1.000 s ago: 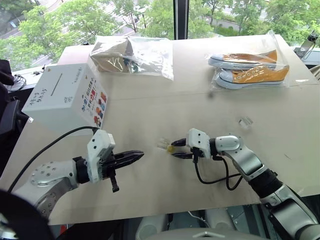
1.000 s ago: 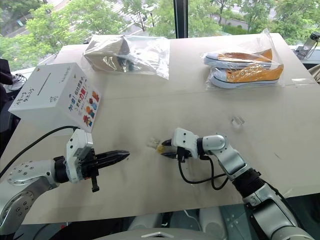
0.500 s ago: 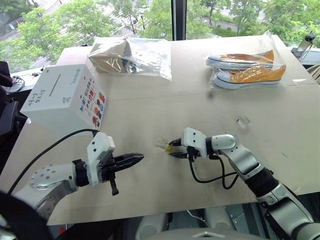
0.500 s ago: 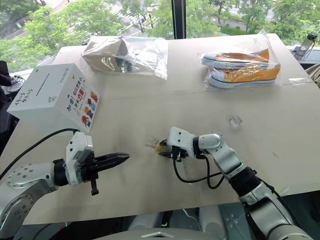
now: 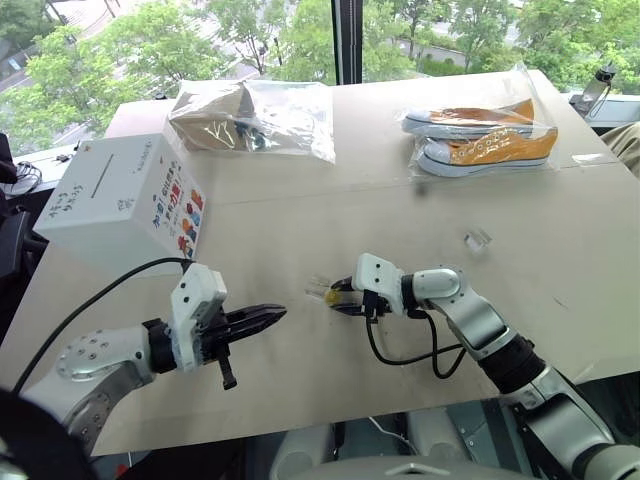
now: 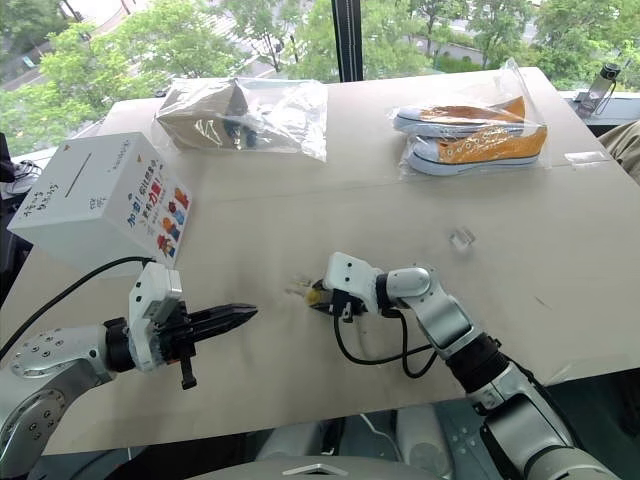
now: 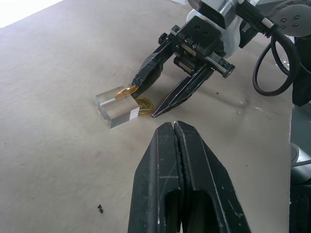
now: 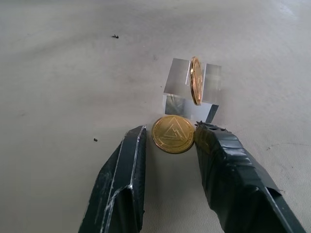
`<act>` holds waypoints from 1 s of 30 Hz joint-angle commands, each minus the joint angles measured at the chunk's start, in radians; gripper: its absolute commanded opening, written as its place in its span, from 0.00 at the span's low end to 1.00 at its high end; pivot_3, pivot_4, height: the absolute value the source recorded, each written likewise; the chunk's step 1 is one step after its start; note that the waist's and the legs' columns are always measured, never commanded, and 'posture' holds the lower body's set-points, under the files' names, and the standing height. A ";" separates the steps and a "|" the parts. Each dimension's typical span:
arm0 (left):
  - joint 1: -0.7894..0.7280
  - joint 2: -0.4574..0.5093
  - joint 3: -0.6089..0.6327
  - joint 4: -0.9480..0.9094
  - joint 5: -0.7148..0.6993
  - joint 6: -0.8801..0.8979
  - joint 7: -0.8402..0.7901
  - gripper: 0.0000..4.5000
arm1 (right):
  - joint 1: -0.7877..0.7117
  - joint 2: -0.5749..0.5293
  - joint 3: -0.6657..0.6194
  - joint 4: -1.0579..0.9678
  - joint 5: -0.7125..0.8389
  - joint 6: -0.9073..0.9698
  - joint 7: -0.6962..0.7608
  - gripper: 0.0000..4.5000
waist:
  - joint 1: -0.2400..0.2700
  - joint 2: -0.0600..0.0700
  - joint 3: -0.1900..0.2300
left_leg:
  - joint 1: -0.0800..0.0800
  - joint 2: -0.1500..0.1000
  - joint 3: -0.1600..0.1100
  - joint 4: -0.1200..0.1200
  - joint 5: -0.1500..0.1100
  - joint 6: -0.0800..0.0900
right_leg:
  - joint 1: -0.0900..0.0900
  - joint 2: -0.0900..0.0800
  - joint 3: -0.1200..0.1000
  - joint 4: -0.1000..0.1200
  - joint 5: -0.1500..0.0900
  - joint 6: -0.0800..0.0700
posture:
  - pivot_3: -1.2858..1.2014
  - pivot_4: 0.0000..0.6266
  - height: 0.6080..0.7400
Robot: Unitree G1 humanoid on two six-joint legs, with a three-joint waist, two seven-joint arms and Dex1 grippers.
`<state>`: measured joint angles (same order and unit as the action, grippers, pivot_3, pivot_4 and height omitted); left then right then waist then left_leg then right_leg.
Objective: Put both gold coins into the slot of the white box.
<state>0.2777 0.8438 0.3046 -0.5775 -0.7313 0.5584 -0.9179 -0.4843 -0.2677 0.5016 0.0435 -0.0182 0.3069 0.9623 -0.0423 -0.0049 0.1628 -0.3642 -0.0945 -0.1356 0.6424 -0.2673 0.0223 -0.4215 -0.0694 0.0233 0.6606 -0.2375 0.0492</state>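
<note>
Right wrist view: right gripper stands open astride one flat gold coin; the other sits in a clear case. Left gripper is closed, empty. Neither has reached the white box.

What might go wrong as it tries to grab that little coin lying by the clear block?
The flat coin lies between the right gripper's open fingers, against the clear case; closing may slide it instead of lifting it. A nudge could also tip the second coin, standing on edge in that case.
</note>
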 commanded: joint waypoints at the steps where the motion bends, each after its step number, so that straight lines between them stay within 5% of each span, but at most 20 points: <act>1: 0.007 -0.003 0.026 -0.032 -0.008 -0.011 -0.007 0.00 | -0.015 0.015 0.036 0.014 -0.019 0.028 0.000 0.38 | 0.000 0.000 0.000 | 0.000 0.000 0.000 0.000 0.000 0.000 | 0.000 0.000 0.000 0.000 0.000 0.000 | 0.52 0.24 1.00; 6: 0.011 -0.005 0.032 -0.032 -0.010 -0.011 -0.007 0.00 | -0.020 0.019 0.039 0.011 -0.024 0.064 -0.004 0.38 | 0.000 0.000 0.000 | 0.001 0.002 0.001 0.000 0.000 0.000 | 0.000 0.002 0.001 0.000 0.001 -0.001 | 0.52 0.24 1.00; 10: 0.004 -0.005 0.031 -0.029 -0.014 -0.009 -0.007 0.00 | -0.021 0.019 0.039 0.008 -0.026 0.072 -0.008 0.01 | 0.001 -0.001 0.000 | 0.001 0.003 0.001 0.000 -0.001 -0.001 | 0.000 0.003 0.002 0.000 0.001 -0.002 | 0.52 0.24 1.00; 27: -0.008 -0.007 0.024 -0.001 0.000 -0.018 -0.017 0.00 | -0.046 0.003 0.004 -0.075 0.013 0.169 -0.007 0.01 | 0.009 -0.002 -0.001 | 0.000 0.003 0.002 0.000 -0.001 -0.002 | 0.000 0.003 0.002 -0.001 0.001 -0.002 | 0.52 0.24 1.00; 30: -0.007 -0.008 0.026 -0.002 0.000 -0.017 -0.018 0.00 | -0.064 0.007 0.007 -0.083 0.015 0.185 -0.008 0.28 | 0.008 -0.002 -0.001 | 0.000 0.003 0.002 0.000 -0.001 -0.002 | 0.000 0.003 0.002 -0.001 0.001 -0.002 | 0.52 0.24 1.00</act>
<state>0.2743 0.8388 0.3059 -0.5711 -0.7297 0.5566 -0.9306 -0.5294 -0.2652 0.5125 -0.0123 -0.0082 0.4788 0.9561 -0.0341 -0.0065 0.1620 -0.3639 -0.0912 -0.1341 0.6424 -0.2688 0.0201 -0.4214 -0.0665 0.0251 0.6596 -0.2365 0.0475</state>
